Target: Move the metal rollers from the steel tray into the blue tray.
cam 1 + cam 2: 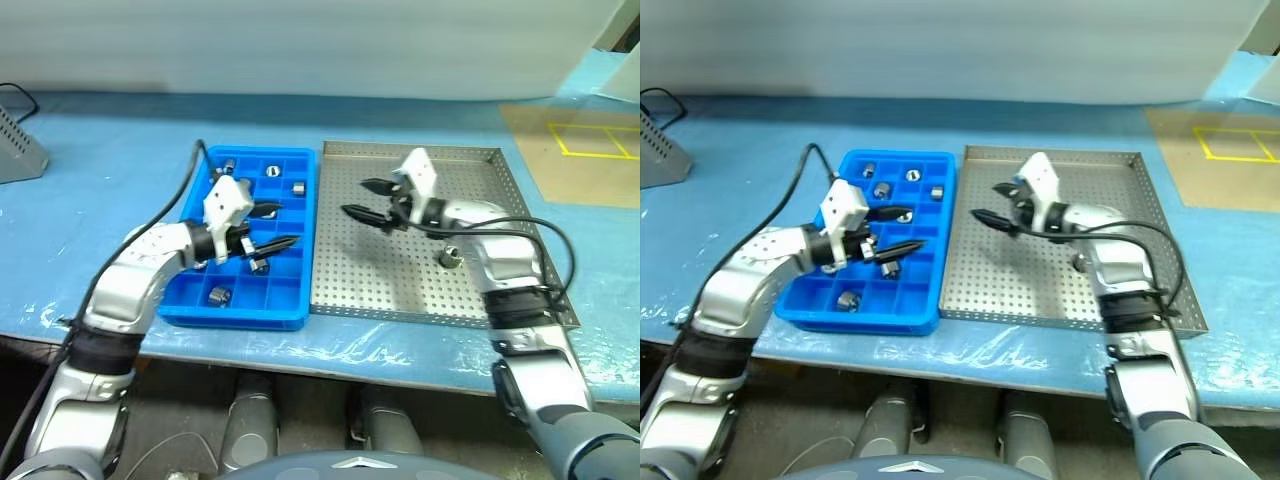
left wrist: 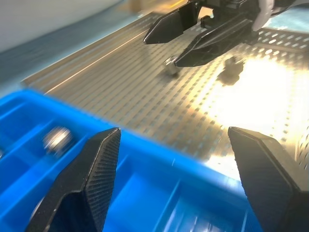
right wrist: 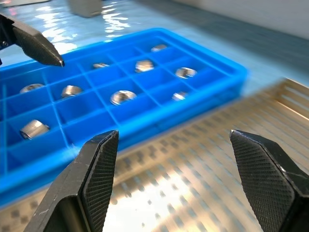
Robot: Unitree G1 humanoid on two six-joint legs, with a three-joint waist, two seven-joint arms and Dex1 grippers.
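The blue tray (image 1: 232, 318) lies left of the steel tray (image 1: 400, 285), the two side by side. Several metal rollers (image 3: 122, 97) sit in the blue tray's compartments, and two metal rollers lie on the steel tray's perforated floor. My left gripper (image 1: 288, 224) hovers open over the blue tray's right side, pointing toward the steel tray, with nothing between its fingers (image 2: 91, 183). Over the left part of the steel tray my right gripper (image 1: 353, 196) is open and empty, pointing toward the blue tray. The two grippers face each other, apart.
Both trays rest on a blue table covered in plastic film, near its front edge. A grey box (image 1: 15, 150) stands at the far left. A brown board with yellow tape (image 1: 590, 140) lies at the back right. A black cable (image 1: 170, 205) runs along my left arm.
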